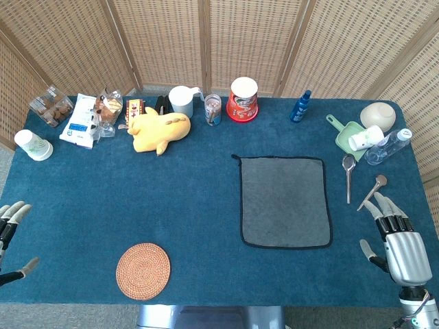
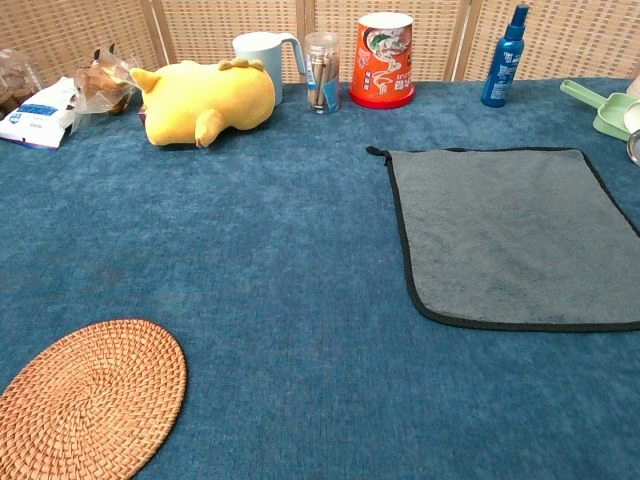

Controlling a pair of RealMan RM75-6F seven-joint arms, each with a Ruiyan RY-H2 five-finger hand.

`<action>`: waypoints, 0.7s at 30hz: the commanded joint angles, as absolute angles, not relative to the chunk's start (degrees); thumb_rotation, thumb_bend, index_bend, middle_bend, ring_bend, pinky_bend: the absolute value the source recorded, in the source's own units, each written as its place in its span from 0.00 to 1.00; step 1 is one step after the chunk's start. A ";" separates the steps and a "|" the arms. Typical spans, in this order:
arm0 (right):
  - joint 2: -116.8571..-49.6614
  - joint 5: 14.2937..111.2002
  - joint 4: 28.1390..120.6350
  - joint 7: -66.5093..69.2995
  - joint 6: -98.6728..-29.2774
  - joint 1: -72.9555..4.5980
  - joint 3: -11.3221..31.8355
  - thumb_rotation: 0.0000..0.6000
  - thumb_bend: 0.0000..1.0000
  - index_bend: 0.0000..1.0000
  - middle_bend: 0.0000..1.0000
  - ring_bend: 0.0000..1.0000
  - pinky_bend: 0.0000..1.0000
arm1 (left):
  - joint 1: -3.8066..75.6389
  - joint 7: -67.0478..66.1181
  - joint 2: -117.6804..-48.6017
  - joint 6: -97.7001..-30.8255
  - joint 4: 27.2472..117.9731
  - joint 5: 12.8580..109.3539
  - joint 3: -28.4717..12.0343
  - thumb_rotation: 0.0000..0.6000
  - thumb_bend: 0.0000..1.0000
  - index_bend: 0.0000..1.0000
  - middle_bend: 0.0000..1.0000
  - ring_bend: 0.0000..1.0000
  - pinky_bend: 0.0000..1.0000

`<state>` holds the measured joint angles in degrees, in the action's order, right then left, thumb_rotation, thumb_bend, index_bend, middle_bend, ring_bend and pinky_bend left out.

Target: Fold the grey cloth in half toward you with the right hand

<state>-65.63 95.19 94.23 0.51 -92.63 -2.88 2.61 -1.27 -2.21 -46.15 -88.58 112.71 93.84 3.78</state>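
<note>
Blue tabletop (image 1: 192, 205) fills the frame. Grey cloth (image 1: 285, 200) lies flat and unfolded, right of centre, black-edged, small loop at its upper-left corner. Yellow plush toy (image 1: 159, 129) sits upper left of centre. Woven round mat (image 1: 143, 271) at lower left. Right hand (image 1: 400, 243) at lower right corner, fingers (image 1: 381, 209) spread and released, holding nothing, apart from the cloth. Left hand (image 1: 10, 236) at lower left edge, fingers apart, empty. Two spoons (image 1: 348, 173) lie right of the cloth.
</note>
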 commanded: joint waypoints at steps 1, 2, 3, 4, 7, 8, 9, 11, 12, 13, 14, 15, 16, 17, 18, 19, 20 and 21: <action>-65.63 95.32 94.05 0.00 -92.49 -2.90 2.50 1.00 0.17 0.09 0.02 0.00 0.16 | -1.49 -2.79 -46.46 -89.12 112.39 94.32 3.76 1.00 0.28 0.00 0.00 0.00 0.00; -65.66 95.37 93.90 -0.38 -92.45 -2.92 2.50 1.00 0.10 0.06 0.01 0.00 0.14 | -1.53 -2.91 -46.56 -89.24 112.33 94.45 3.75 1.00 0.28 0.00 0.00 0.00 0.00; -65.76 95.34 93.74 -0.96 -92.39 -2.92 2.50 1.00 0.07 0.03 0.00 0.00 0.13 | -1.59 -3.00 -46.67 -89.35 112.26 94.60 3.78 1.00 0.28 0.00 0.00 0.00 0.00; -65.79 95.07 93.70 -1.80 -92.05 -2.91 2.43 1.00 0.02 0.01 0.00 0.00 0.11 | -1.63 -3.10 -46.76 -89.38 112.22 94.76 3.83 1.00 0.28 0.00 0.00 0.00 0.00; -65.52 94.07 94.42 -3.62 -90.71 -2.95 2.19 1.00 0.00 0.00 0.00 0.00 0.10 | -1.61 -3.33 -46.92 -89.25 112.21 95.12 3.96 1.00 0.28 0.00 0.00 0.00 0.00; -65.46 93.89 94.58 -4.01 -90.52 -2.96 2.18 1.00 0.00 0.00 0.00 0.00 0.09 | -1.59 -3.31 -46.94 -89.21 112.22 95.22 3.98 1.00 0.28 0.00 0.00 0.00 0.00; -65.41 93.69 94.79 -4.59 -90.32 -2.97 2.19 1.00 0.00 0.00 0.00 0.00 0.09 | -1.57 -3.28 -46.94 -89.21 112.21 95.35 4.00 1.00 0.28 0.00 0.00 0.00 0.00; -65.44 93.43 95.14 -5.41 -90.12 -2.98 2.24 1.00 0.00 0.00 0.00 0.00 0.09 | -1.53 -3.20 -46.94 -89.30 112.18 95.56 3.95 1.00 0.28 0.00 0.00 0.00 0.00; -65.51 93.37 95.29 -5.67 -90.02 -3.02 2.27 1.00 0.00 0.00 0.00 0.00 0.09 | -1.50 -3.11 -46.93 -89.32 112.16 95.61 3.92 1.00 0.28 0.00 0.00 0.00 0.00; -65.61 93.28 95.44 -5.71 -89.82 -3.09 2.25 1.00 0.00 0.00 0.00 0.00 0.09 | -1.47 -2.91 -46.86 -89.34 112.17 95.62 3.88 1.00 0.28 0.00 0.00 0.00 0.00; -65.73 93.17 95.60 -5.67 -89.58 -3.18 2.25 1.00 0.00 0.00 0.00 0.00 0.09 | -1.44 -2.67 -46.79 -89.39 112.18 95.62 3.83 1.00 0.28 0.00 0.00 0.00 0.00; -65.88 93.08 95.77 -5.63 -89.21 -3.38 2.28 1.00 0.00 0.00 0.00 0.00 0.09 | -1.43 -2.29 -46.70 -89.48 112.15 95.48 3.74 1.00 0.28 0.00 0.00 0.00 0.00; -66.14 92.88 95.96 -5.54 -88.58 -3.72 2.35 1.00 0.00 0.00 0.00 0.00 0.09 | -1.40 -1.99 -46.60 -89.50 112.13 95.31 3.66 1.00 0.28 0.00 0.00 0.00 0.00; -66.26 92.70 96.09 -5.62 -87.93 -4.05 2.39 1.00 0.00 0.00 0.00 0.00 0.09 | -1.35 -1.83 -46.52 -89.48 112.11 95.22 3.61 1.00 0.28 0.00 0.00 0.00 0.00; -66.25 92.43 96.32 -5.92 -86.75 -4.67 2.47 1.00 0.00 0.00 0.00 0.00 0.09 | -1.28 -1.57 -46.43 -89.40 112.11 95.12 3.56 1.00 0.28 0.00 0.00 0.00 0.00; -66.03 92.19 96.72 -6.30 -85.26 -5.55 2.66 1.00 0.00 0.00 0.00 0.00 0.09 | -1.19 -1.39 -46.37 -89.31 112.13 95.06 3.51 1.00 0.28 0.00 0.00 0.00 0.00; -65.74 91.81 97.17 -6.63 -84.04 -6.36 3.01 1.00 0.00 0.00 0.00 0.00 0.09 | -1.12 -1.33 -46.33 -89.22 112.13 95.04 3.47 1.00 0.28 0.00 0.00 0.00 0.00; -65.48 91.47 97.59 -6.82 -83.06 -7.05 3.38 1.00 0.00 0.00 0.00 0.00 0.09 | -1.06 -1.38 -46.32 -89.12 112.12 95.03 3.46 1.00 0.28 0.00 0.00 0.00 0.00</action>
<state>-65.89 92.26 96.65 -6.19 -85.22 -5.45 2.72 -1.09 -1.37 -46.33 -89.14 112.12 95.04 3.48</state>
